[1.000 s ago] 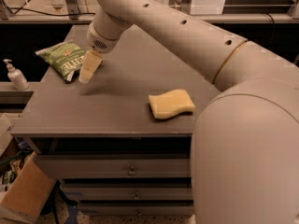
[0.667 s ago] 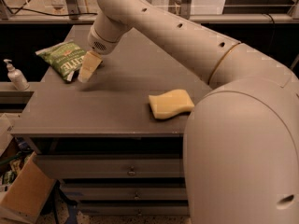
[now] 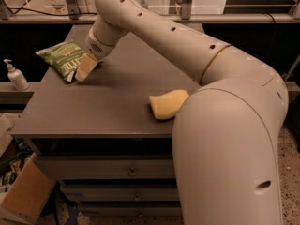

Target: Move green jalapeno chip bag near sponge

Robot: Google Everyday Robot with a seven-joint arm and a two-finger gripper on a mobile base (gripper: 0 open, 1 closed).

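Note:
The green jalapeno chip bag lies flat near the left edge of the grey table. My gripper hangs from the long beige arm and sits at the bag's right end, its tips low over the bag's near corner. The pale yellow sponge lies near the table's front, to the right of the middle and well apart from the bag. The arm's large lower segment covers the sponge's right end.
A white pump bottle stands on a lower ledge left of the table. Drawers run under the tabletop. A cardboard box sits on the floor at lower left. My arm's bulky base fills the right side.
The gripper has shifted a little left and down, closer onto the bag's right end. The bag and the sponge have not moved.

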